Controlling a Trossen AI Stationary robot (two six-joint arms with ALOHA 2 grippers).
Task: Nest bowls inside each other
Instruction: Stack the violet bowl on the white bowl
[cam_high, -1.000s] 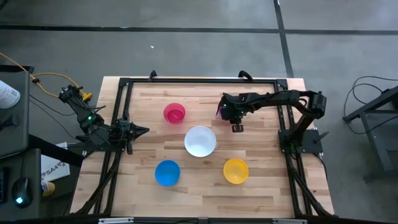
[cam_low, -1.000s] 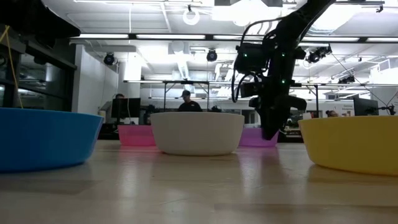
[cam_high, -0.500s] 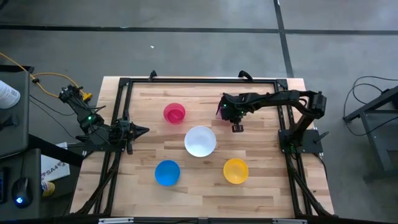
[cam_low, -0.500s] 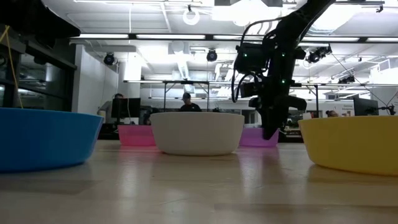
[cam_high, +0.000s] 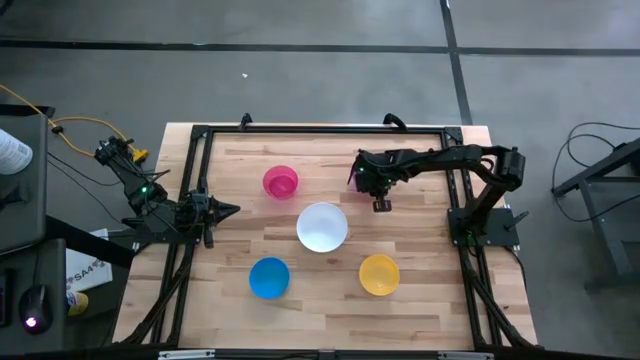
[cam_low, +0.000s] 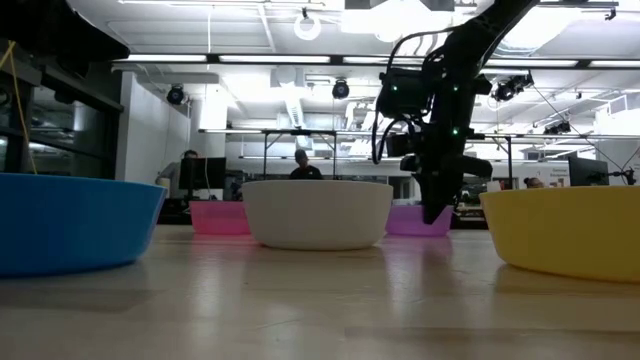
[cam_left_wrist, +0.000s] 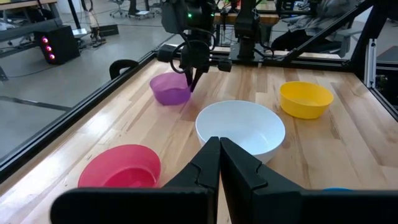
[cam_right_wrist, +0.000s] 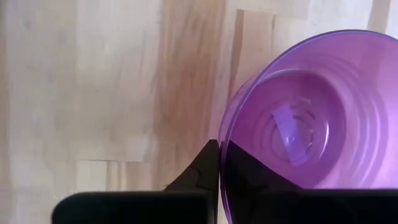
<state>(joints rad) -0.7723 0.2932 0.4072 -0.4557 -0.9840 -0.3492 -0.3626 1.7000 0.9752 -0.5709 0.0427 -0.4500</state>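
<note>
The right jaws (cam_right_wrist: 219, 163) have just clenched on the rim of the small round purple plastic bowl (cam_right_wrist: 298, 124), one finger inside and one outside; a second ago they stood partly apart over it. By my reading the grasp is made and the lift toward another bowl comes next. The purple bowl sits on the wooden desk (cam_high: 420, 300), nearly hidden under the right arm in the high view; the right wrist view shows the pinch. Farther from those jaws lie the white round plastic bowl (cam_high: 322, 227), then the pink-red (cam_high: 281, 182) and yellow (cam_high: 379, 274) bowls, and the blue bowl (cam_high: 269, 278) farthest. The left jaws (cam_left_wrist: 219, 163) wait clenched and empty at the desk's left edge
</note>
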